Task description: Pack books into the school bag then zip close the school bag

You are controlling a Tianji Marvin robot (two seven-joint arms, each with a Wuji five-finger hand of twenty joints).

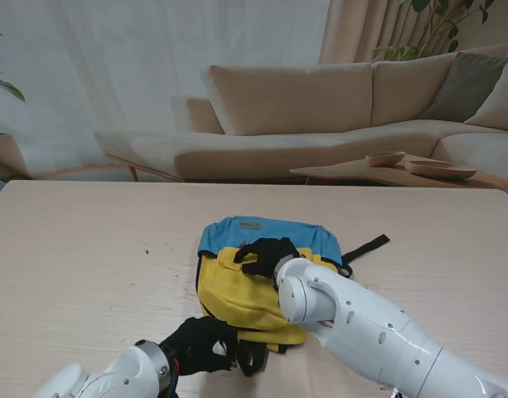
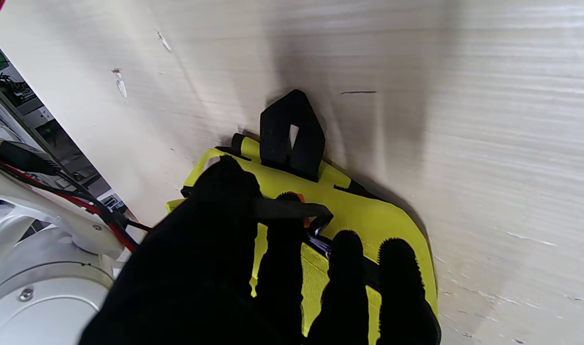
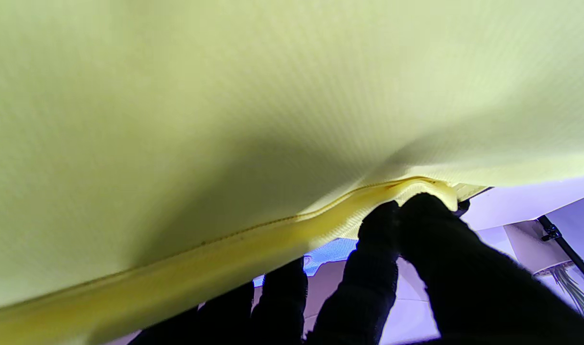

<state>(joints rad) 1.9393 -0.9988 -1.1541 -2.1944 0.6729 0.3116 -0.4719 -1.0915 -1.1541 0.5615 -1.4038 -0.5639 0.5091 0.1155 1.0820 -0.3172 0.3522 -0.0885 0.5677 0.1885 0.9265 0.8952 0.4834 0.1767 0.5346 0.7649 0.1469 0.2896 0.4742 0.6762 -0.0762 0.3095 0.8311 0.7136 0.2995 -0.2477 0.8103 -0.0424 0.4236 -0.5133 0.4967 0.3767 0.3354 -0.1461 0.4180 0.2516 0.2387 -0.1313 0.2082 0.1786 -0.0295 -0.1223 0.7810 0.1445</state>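
- Left wrist view: the left hand (image 2: 253,268) has its fingers (image 2: 344,268) pressed onto the yellow top end of the school bag (image 2: 359,211), with thumb and forefinger closed on a dark zipper pull (image 2: 292,209) beside a small orange tab.
- Right wrist view: the right hand (image 3: 416,268) rests against a piped yellow seam (image 3: 253,239) of the bag, thumb and fingertips not yet closed on the fabric.
- Stand view: the school bag (image 1: 245,286) lies flat mid-counter (image 1: 88,249), its blue end farther from me and its black carry loop (image 1: 252,358) nearest, just beside the left hand (image 1: 200,344); the right hand (image 1: 266,255) sits on the front panel.
- No books show outside (presumably packed, though I cannot confirm).
- Handling: soft, light cloth that bunches easily, so I judge the seam should be held taut while the pull is drawn.
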